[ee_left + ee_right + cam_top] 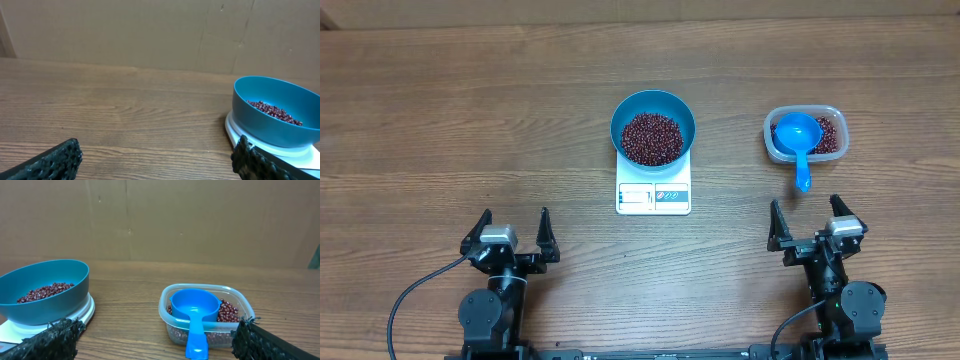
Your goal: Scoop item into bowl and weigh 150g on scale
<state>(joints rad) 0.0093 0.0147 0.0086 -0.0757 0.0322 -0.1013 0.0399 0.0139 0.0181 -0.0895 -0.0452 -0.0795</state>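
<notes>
Fingers: the left fingers and right fingers are both spread wide and pinch nothing. They hover along the near edge of the desk, well apart from every item, which looks like a rest stance that leaves the working area free.
Bowl: the bowl is round, deep and bright blue with a smooth inner wall. It stands on the scale so that its load can be read, near the middle of the desk.
Beans: a loose, glossy, red-brown heap of beans covers the bowl's floor, and more lie in the tub.
Scale: the scale is a flat white square of hard plastic. Its display strip faces the near edge, not covered by the bowl.
Tub: the tub is thin clear plastic, a rounded rectangle, and sits toward the right edge, ahead of the right fingers.
Scoop: the scoop is glossy blue. Its cup rests in the tub on the beans, and its handle hangs over the rim toward the near edge, easy for the right fingers to reach.
Reading: the digits are too small to make out, so I cannot say whether the target weight has been reached.
</notes>
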